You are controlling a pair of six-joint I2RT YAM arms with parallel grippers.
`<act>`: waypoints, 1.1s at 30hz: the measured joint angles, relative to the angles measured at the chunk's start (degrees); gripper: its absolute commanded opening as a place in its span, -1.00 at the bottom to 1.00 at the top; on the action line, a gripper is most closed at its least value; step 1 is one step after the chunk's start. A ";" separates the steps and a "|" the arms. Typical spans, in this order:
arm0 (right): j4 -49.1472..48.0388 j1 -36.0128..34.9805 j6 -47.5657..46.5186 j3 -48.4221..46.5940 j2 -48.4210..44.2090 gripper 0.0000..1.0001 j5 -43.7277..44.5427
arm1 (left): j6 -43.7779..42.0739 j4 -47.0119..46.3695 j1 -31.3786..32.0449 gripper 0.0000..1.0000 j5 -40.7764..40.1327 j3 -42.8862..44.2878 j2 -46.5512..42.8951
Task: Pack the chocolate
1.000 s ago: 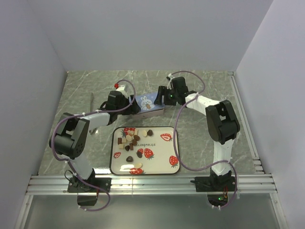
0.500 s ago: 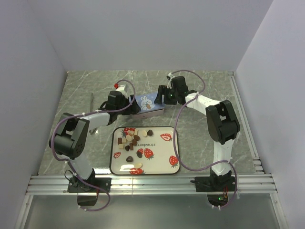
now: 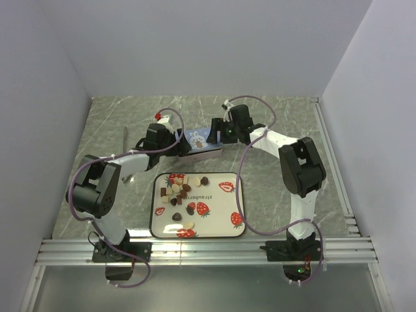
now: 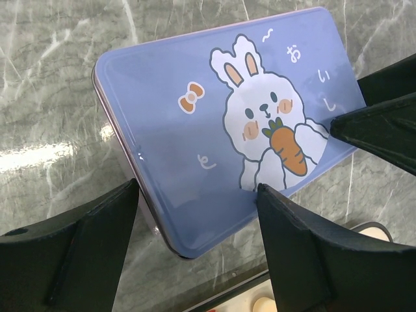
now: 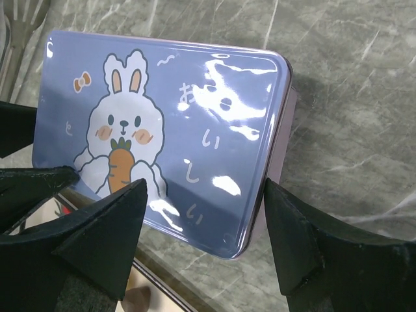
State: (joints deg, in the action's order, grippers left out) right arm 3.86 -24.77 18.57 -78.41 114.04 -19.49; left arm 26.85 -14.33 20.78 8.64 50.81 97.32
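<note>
left hand (image 4: 198, 185) and right hand (image 5: 205, 182) gape wide over the bunny tin (image 4: 169, 149).

A blue rabbit-print rectangular tin (image 3: 200, 143) lies on the grey marbled table (image 3: 279, 123) just behind the strawberry-print tray (image 3: 218, 224) holding the chocolate pieces (image 3: 179, 190), between the left gripper (image 3: 180, 144) and the right gripper (image 3: 216, 130).

Blocked at centre by tin (image 3: 200, 141), left gripper (image 3: 179, 143) and right gripper (image 3: 217, 130) at its ends, tray (image 3: 218, 224) below; passable over table (image 3: 286, 123) upper right.
</note>
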 measured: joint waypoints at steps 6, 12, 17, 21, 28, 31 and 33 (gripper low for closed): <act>0.04 -0.11 -0.09 0.00 -0.57 0.57 0.09 | 0.00 0.07 -0.02 0.58 -0.09 -0.02 0.00; 0.24 -0.35 -0.26 0.02 -0.66 0.57 0.59 | 0.94 -0.66 -0.02 0.59 -0.07 -1.31 -0.15; 0.31 -0.48 -0.31 0.07 -0.68 0.57 0.94 | 1.38 -0.83 0.00 0.58 -0.04 -1.95 -0.63; 0.50 -0.50 -0.31 0.11 -0.68 0.57 1.14 | 1.51 -0.92 0.00 0.58 0.00 -2.16 -0.74; 0.61 -0.50 -0.31 0.13 -0.68 0.57 1.55 | 1.95 -1.46 0.00 0.58 0.00 -3.15 -1.27; 0.79 -0.52 -0.31 0.42 -0.68 0.57 2.03 | 2.14 -1.62 0.00 0.58 -0.02 -3.45 -1.36; 0.90 -0.52 -0.31 1.03 -0.72 0.57 2.29 | 2.14 -1.20 0.00 0.58 -0.02 -3.69 -1.36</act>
State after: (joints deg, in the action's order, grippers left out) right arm 4.75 -25.30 18.26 -77.38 113.32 -17.19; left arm 28.99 -15.53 20.78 8.62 47.11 95.96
